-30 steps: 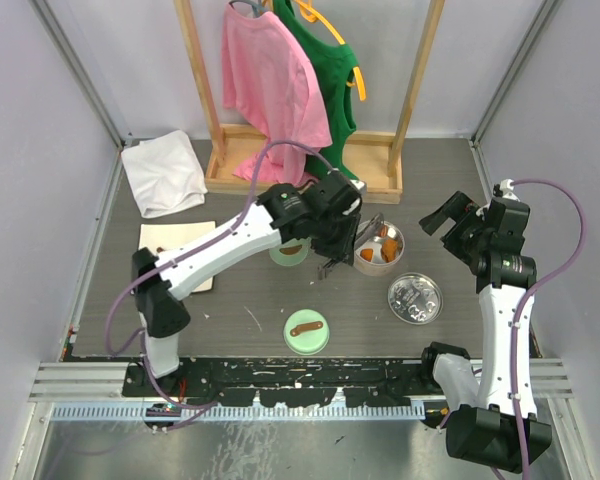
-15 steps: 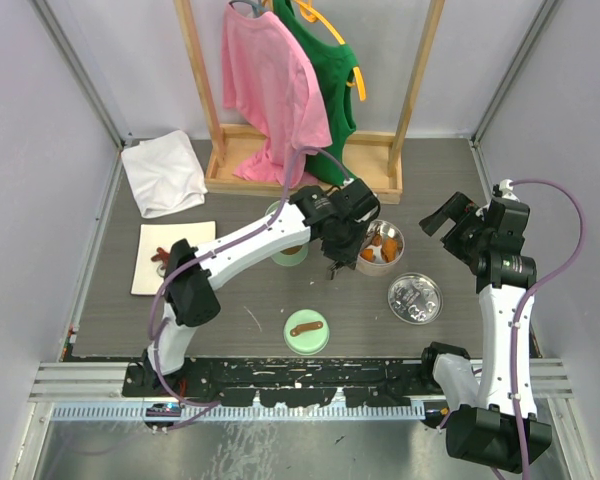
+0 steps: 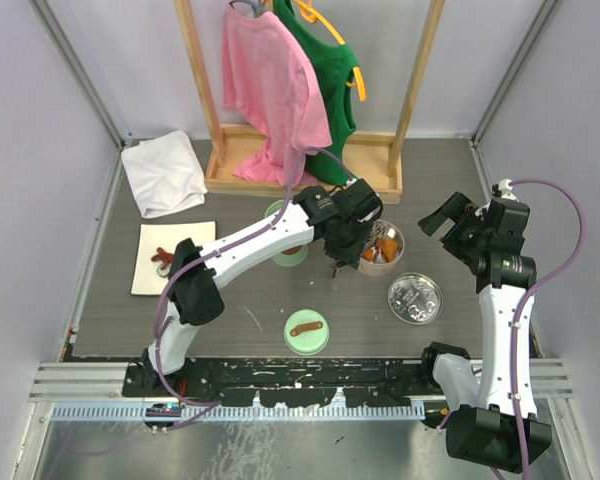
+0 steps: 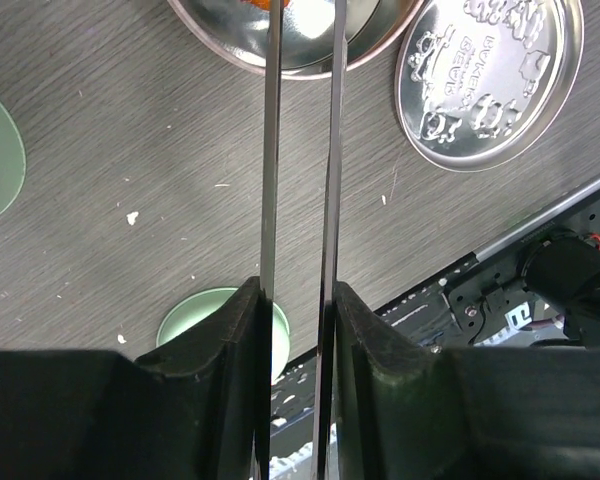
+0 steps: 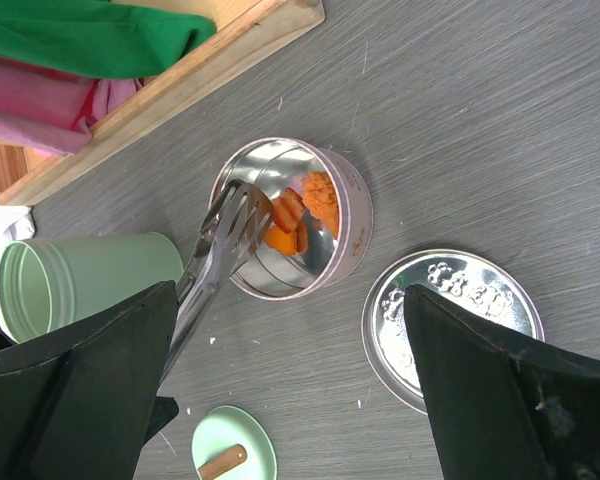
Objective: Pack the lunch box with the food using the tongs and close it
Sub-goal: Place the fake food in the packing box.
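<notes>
left wrist cam: left gripper (image 4: pixel 298 318) is clamped on the tongs (image 4: pixel 271 150), squeezing both arms narrow. The tips run off frame.
right wrist cam: the tong tips hang over the open lunch box (image 5: pixel 350 225), by the food (image 5: pixel 318 195).
right gripper (image 3: pixel 446 216): jaws wide, holding nothing.
top cam: the lid (image 3: pixel 415 297) sits at 5 o'clock of the box.
surface: grey wood-grain table (image 3: pixel 250 300).
room: wooden clothes rack (image 3: pixel 230 182) at 12 o'clock.

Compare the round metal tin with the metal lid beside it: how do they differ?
The tin is deep with upright walls; the lid is shallow and nearly flat. The tin holds orange food; the lid holds nothing. The tongs reach over the tin, not the lid. Both are round, shiny and silver.
</notes>
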`<state>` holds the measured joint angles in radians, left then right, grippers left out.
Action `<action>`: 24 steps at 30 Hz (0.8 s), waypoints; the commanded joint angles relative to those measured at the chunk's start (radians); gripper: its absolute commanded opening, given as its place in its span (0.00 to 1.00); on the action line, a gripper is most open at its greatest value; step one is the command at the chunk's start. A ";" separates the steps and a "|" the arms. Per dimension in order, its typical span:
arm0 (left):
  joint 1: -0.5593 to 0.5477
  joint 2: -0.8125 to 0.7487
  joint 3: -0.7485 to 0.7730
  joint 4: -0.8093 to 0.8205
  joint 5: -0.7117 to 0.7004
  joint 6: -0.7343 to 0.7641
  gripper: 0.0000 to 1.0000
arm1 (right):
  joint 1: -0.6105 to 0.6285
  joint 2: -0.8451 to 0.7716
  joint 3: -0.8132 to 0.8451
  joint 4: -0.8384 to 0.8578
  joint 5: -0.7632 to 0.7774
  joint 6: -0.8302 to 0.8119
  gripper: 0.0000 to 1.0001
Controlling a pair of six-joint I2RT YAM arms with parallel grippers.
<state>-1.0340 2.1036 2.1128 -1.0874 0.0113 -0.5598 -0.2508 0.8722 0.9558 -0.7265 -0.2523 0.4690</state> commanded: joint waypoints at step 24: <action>0.034 -0.243 0.018 0.020 -0.076 -0.005 0.37 | -0.002 -0.011 0.006 0.064 -0.040 -0.005 1.00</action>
<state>-1.0168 1.9816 2.1407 -1.0897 -0.0200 -0.5606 -0.2508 0.8726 0.9554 -0.7116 -0.2760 0.4690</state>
